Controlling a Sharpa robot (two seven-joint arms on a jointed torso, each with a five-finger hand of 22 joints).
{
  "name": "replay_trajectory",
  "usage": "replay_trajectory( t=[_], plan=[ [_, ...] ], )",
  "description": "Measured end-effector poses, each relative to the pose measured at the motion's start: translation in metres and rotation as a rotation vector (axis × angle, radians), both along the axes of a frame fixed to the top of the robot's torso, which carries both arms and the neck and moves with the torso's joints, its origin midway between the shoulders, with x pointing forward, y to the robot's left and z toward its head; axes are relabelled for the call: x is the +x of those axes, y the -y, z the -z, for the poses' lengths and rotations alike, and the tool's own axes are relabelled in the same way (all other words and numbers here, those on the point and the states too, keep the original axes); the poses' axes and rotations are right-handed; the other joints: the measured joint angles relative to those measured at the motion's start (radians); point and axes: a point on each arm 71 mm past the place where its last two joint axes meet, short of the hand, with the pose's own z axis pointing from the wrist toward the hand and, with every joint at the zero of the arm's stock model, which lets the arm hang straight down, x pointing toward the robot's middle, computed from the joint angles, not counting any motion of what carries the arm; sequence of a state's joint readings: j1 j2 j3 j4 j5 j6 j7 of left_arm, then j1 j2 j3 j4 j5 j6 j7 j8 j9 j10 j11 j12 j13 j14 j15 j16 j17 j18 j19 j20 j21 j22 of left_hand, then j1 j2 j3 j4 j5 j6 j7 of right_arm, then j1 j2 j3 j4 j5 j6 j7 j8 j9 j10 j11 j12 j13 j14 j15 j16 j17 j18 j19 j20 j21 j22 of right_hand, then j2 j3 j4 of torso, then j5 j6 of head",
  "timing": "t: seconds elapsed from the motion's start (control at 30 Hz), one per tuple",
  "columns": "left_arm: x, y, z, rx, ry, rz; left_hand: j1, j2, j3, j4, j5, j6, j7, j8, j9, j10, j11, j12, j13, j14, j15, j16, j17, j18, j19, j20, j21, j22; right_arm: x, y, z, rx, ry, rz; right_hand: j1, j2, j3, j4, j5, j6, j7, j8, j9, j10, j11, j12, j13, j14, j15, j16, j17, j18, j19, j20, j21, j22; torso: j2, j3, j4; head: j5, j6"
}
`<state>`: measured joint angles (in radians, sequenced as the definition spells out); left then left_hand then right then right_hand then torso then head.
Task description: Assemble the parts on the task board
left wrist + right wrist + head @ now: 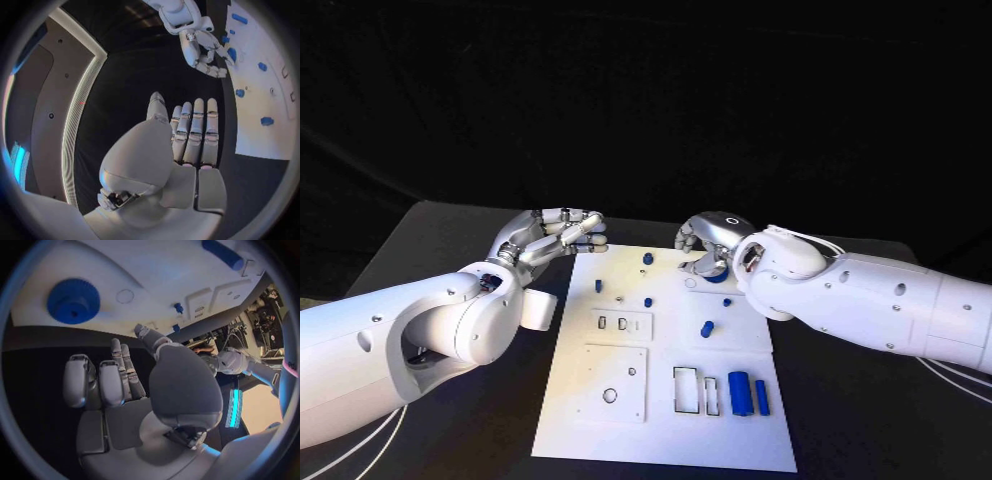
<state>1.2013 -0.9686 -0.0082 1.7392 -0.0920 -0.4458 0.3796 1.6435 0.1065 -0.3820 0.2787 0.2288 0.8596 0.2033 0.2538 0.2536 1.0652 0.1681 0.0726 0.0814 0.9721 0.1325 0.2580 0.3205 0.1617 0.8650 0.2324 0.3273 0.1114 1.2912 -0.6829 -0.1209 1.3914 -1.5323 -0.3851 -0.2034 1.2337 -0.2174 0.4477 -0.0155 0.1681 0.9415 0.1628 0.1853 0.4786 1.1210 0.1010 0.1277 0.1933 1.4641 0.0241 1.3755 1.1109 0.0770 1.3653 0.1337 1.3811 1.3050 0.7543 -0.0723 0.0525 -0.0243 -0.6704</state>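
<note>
The white task board lies in the middle of the black table. Small blue parts stand on it: a peg near the far edge, a short piece in the middle, and two long bars at the near right. A round blue gear sits at the board's far edge. My right hand hovers just over the gear, fingers loosely apart and empty. My left hand floats off the board's far left corner, fingers straight and holding nothing.
Rectangular cut-outs lie beside the long bars, and a panel with an oval hole takes the near left of the board. Two small slots sit mid-left. Bare black table flanks the board.
</note>
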Motion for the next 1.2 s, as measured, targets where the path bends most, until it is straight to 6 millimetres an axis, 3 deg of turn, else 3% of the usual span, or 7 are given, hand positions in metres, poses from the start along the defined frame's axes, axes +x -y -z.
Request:
replay_trajectory(
  t=[0.07,0.2,0.33,0.47,0.57,0.77,1.2],
  plan=[
    [0.000,-0.001,0.000,0.000,0.000,-0.002,0.000,0.000,0.000,0.000,0.000,0.000,0.000,0.000,0.000,0.000,0.000,0.000,0.000,0.000,0.000,0.000,0.001,0.000,0.000,0.000,0.000,0.000,-0.004,0.016,-0.004,0.016,-0.011,0.025,-0.001,-0.001,0.022,0.006,0.000,0.006,-0.006,0.000,-0.003,0.057,-0.013,0.024,0.013,0.003,-0.007,0.006,0.014,0.000,0.018,-0.010,0.017,0.003,-0.002,0.0024,-0.0039,-0.002,0.001],
    [0.001,-0.002,0.001,0.001,-0.001,-0.005,0.000,0.000,-0.002,-0.002,0.000,0.000,0.000,0.000,0.001,0.000,0.000,0.000,0.000,0.000,0.000,0.000,0.001,0.000,0.000,0.000,0.000,0.000,-0.006,0.040,-0.006,0.043,-0.041,0.081,-0.035,-0.051,0.035,0.021,0.018,-0.003,-0.025,-0.015,-0.005,0.169,-0.041,0.086,0.066,0.004,-0.034,0.025,0.043,-0.017,0.050,-0.036,0.046,0.003,-0.005,0.0067,-0.0113,-0.003,0.002],
    [0.003,-0.004,0.001,0.000,-0.003,-0.008,0.000,0.000,-0.003,-0.003,0.000,0.000,0.000,0.000,0.002,0.000,0.000,0.000,0.000,0.000,0.000,0.000,0.002,0.000,0.000,0.000,0.000,0.000,-0.006,0.057,-0.005,0.063,-0.075,0.133,-0.032,-0.053,-0.068,0.047,0.019,-0.023,-0.039,-0.015,0.018,0.155,-0.064,0.288,0.285,0.001,-0.052,0.058,0.104,-0.017,0.070,-0.052,0.059,0.003,-0.007,0.0111,-0.0182,-0.002,0.002],
    [0.003,-0.003,0.001,-0.001,-0.004,-0.008,0.000,0.000,-0.003,-0.003,0.000,0.000,0.000,0.000,0.002,0.000,0.000,0.000,0.000,0.000,0.000,0.000,0.002,0.000,0.000,0.000,-0.001,0.000,-0.003,0.064,-0.002,0.074,-0.104,0.168,-0.011,-0.035,-0.135,0.090,0.011,-0.027,-0.042,-0.015,0.041,0.077,-0.062,0.477,0.475,0.001,-0.052,0.088,0.169,-0.017,0.069,-0.052,0.059,0.003,-0.007,0.0144,-0.0212,-0.002,0.001],
    [0.004,-0.003,0.002,-0.001,-0.006,-0.007,0.000,0.000,-0.003,-0.003,0.000,0.000,0.000,0.000,0.002,0.000,0.000,0.000,0.000,0.000,0.000,0.000,0.001,0.000,0.000,0.000,-0.004,-0.001,0.000,0.066,0.001,0.076,-0.118,0.182,0.007,-0.032,-0.158,0.113,0.011,-0.027,-0.042,-0.015,0.052,0.077,-0.062,0.627,0.616,0.001,-0.052,0.113,0.195,-0.017,0.069,-0.052,0.059,0.003,-0.007,0.0164,-0.0216,-0.003,0.000],
    [0.004,-0.003,0.002,-0.002,-0.008,-0.007,-0.003,0.003,-0.003,-0.003,0.000,0.000,0.000,0.000,0.003,0.000,0.000,0.000,0.000,0.000,0.000,0.000,0.003,0.000,0.000,0.000,-0.004,-0.001,0.004,0.063,0.009,0.082,-0.149,0.197,0.024,-0.034,-0.177,0.136,0.011,-0.030,-0.039,-0.011,0.061,0.074,-0.058,0.744,0.723,0.001,-0.052,0.129,0.198,-0.016,0.073,-0.048,0.059,0.003,-0.005,0.0186,-0.0204,-0.003,-0.003],
    [0.005,-0.003,0.003,-0.002,-0.011,-0.007,-0.004,0.004,-0.003,-0.003,0.000,0.000,0.000,0.000,0.003,0.000,0.000,0.000,0.000,0.000,0.000,0.000,0.003,0.000,0.000,0.000,-0.004,-0.001,0.009,0.053,0.020,0.096,-0.192,0.201,0.047,-0.029,-0.183,0.177,0.024,-0.029,-0.039,-0.011,0.074,0.178,-0.055,1.037,0.980,0.001,-0.052,0.169,0.197,-0.016,0.087,-0.044,0.065,0.003,-0.003,0.0192,-0.0190,0.000,-0.010]
  ],
)
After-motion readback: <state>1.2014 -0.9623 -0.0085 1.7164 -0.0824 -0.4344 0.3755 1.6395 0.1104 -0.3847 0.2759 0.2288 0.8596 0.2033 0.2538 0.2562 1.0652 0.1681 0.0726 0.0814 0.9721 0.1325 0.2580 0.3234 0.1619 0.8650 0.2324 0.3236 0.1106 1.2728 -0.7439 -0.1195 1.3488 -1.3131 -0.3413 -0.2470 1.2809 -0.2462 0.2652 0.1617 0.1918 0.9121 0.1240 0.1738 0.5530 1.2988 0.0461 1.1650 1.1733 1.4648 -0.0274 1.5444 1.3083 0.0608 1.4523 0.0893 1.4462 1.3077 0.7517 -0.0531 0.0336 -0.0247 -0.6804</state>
